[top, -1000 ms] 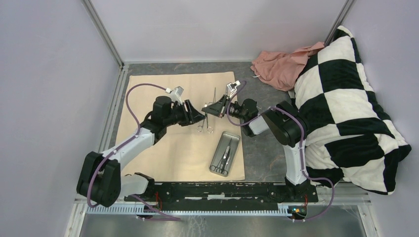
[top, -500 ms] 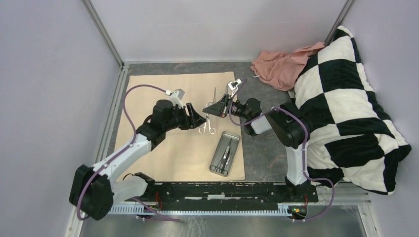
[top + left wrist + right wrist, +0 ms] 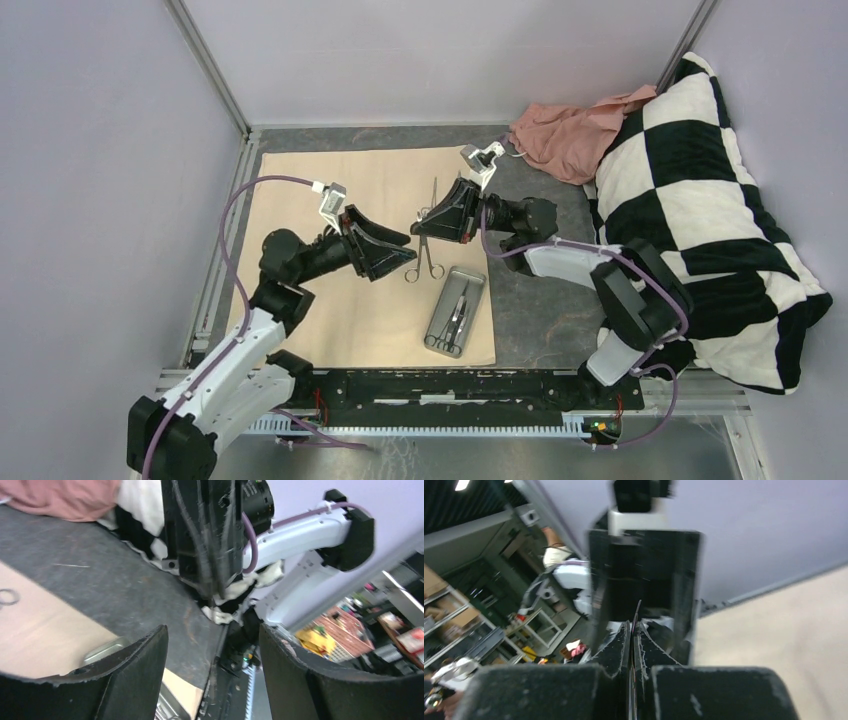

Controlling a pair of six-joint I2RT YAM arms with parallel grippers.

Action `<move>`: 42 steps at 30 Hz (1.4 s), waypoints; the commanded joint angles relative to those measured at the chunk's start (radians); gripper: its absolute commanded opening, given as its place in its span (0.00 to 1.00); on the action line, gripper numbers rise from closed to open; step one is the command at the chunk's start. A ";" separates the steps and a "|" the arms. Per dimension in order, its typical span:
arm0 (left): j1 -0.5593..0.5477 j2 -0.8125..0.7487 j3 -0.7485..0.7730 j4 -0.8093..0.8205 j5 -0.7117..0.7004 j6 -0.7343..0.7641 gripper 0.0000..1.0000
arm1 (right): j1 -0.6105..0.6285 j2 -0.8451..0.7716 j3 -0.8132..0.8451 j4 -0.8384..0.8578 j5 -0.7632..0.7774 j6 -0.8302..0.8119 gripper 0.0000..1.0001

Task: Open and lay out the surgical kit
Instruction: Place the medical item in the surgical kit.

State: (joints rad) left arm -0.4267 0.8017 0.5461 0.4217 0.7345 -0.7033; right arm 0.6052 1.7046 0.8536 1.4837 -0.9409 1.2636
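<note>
The beige cloth wrap [image 3: 330, 190] lies spread flat on the table. A small steel tray [image 3: 478, 285] with slim instruments in it sits on the cloth's near right part; its corner shows in the left wrist view [image 3: 105, 647]. My right gripper [image 3: 420, 226] is shut on a slim silver scissor-handled instrument [image 3: 425, 262], whose rings hang just left of the tray; a thin metal edge shows between the shut fingers in the right wrist view [image 3: 631, 625]. My left gripper [image 3: 407, 256] is open and empty, facing the right gripper [image 3: 212, 630]. Another instrument [image 3: 434, 192] lies on the cloth behind.
A crumpled pink cloth [image 3: 565, 135] and a black-and-white checked pillow [image 3: 700, 200] fill the right side. Dark grey mat [image 3: 540, 300] lies right of the tray. The arms' base rail [image 3: 450, 385] runs along the near edge. Walls close the left and back.
My left arm has drawn its elbow back to the left and its gripper has risen. My right arm has swung out to the right, its gripper still over the same spot, holding the instrument.
</note>
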 commanded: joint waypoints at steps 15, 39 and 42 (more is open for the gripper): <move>-0.105 0.210 0.003 1.265 0.325 -0.836 0.72 | 0.270 -0.303 0.159 -0.197 0.015 -0.316 0.00; -0.138 -0.005 0.042 0.434 0.177 -0.295 0.02 | 0.171 -0.159 0.107 -0.075 0.119 -0.163 0.00; -0.139 -0.086 0.099 0.073 0.026 -0.076 0.02 | 0.149 -0.144 0.095 -0.176 0.142 -0.210 0.01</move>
State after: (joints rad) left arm -0.5446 0.8307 0.5308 0.9585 0.9001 -1.1145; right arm 0.8051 1.5234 0.9771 1.4155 -0.8524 1.1542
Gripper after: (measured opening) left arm 0.059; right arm 0.039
